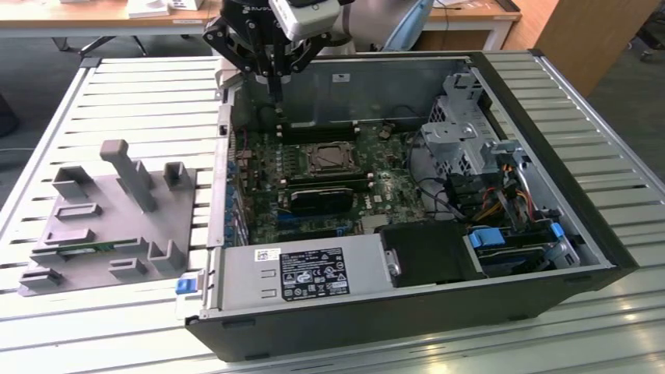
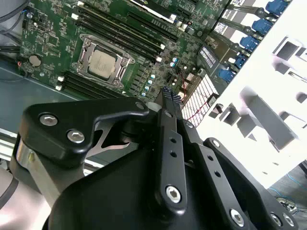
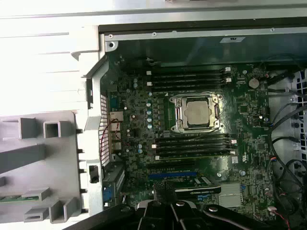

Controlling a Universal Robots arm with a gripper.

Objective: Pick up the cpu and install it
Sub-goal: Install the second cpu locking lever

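Observation:
The cpu, a small square chip with a silver-grey top, lies flat in its socket on the green motherboard inside the open computer case. Both wrist views show the cpu framed by the socket's metal bracket. My gripper hangs above the case's far corner at the exterior view's left, away from the socket. Its black fingers point down, shut together with nothing between them. The gripper tips sit over the board's slot area.
A grey fixture block with upright posts stands on the slatted table at the exterior view's left, with a green memory stick in it. The power supply, a black card, the drive cage and cables crowd the case.

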